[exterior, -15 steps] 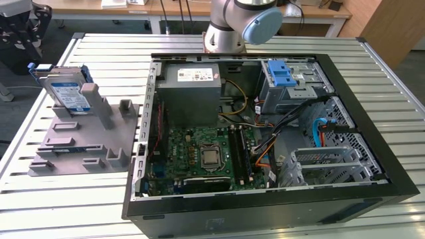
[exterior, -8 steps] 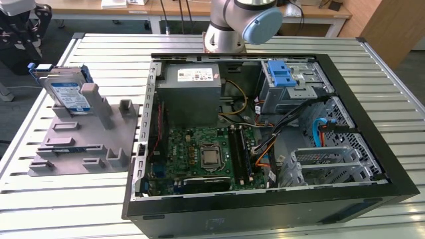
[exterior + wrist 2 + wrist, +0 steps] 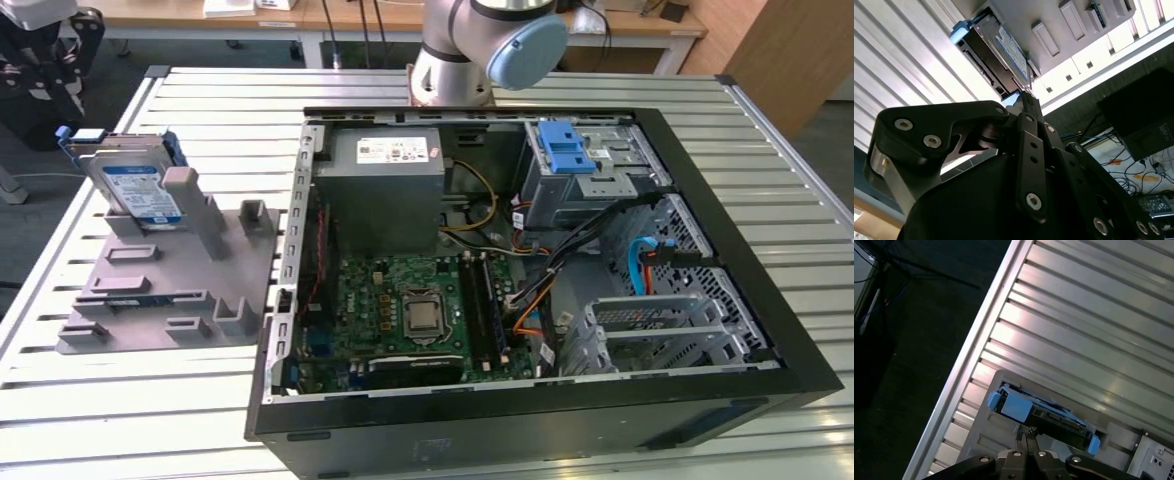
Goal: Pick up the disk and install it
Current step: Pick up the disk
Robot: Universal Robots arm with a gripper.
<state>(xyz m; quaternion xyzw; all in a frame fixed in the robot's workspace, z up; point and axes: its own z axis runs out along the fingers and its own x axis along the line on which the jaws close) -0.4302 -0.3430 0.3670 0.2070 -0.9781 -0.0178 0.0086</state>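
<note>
Disk not yet picked up
In the exterior view the disk [image 3: 138, 190] stands in its grey holder [image 3: 147, 290], at nine o'clock from the computer case [image 3: 534, 420]; the gripper [image 3: 1026, 431] hovers near it, closed and empty.

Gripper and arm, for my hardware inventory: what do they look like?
The arm is silver-grey tubing with a light blue joint cap. The gripper is matte black: flat linkage bars pinned with silver screws, tapering to slim fingers.

A slatted silver metal table [image 3: 134, 400] carries two things directly. A grey moulded holder [image 3: 147, 295] sits toward the exterior view's left, and just beside it lies a large, open black computer case [image 3: 534, 418].
</note>
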